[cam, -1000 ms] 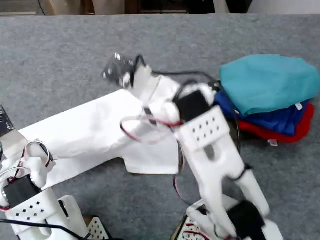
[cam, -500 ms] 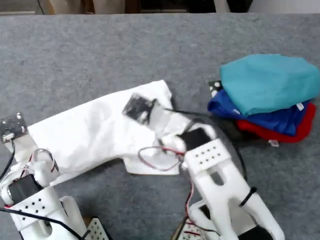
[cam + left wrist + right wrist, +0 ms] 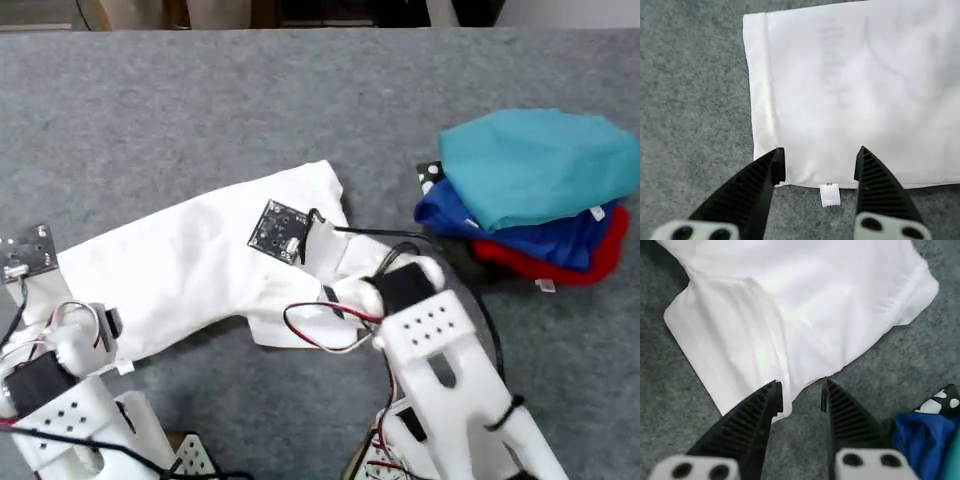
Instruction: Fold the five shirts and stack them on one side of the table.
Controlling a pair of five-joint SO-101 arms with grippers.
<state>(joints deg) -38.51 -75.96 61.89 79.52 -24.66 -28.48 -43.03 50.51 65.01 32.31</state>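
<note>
Stack (image 3: pixel 535 180) of teal, blue and red shirts sits at the right of the table (image 3: pixel 150 110). White shirt (image 3: pixel 200 255) lies flat centre-left; left gripper (image 3: pixel 821 152) and right gripper (image 3: pixel 801 387) hover spread-fingered over its near edge, likely placed to pinch for a fold.

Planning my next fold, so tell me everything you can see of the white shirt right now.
The white shirt is thin-looking cloth with a faint print showing through. It lies flat on the grey table, partly folded into a long slanted band, with a flap sticking out toward the arms. A small label hangs from one hem. The left gripper and right gripper are both open over its edges; whether they touch it cannot be judged. It lies apart from the stack of folded shirts.
</note>
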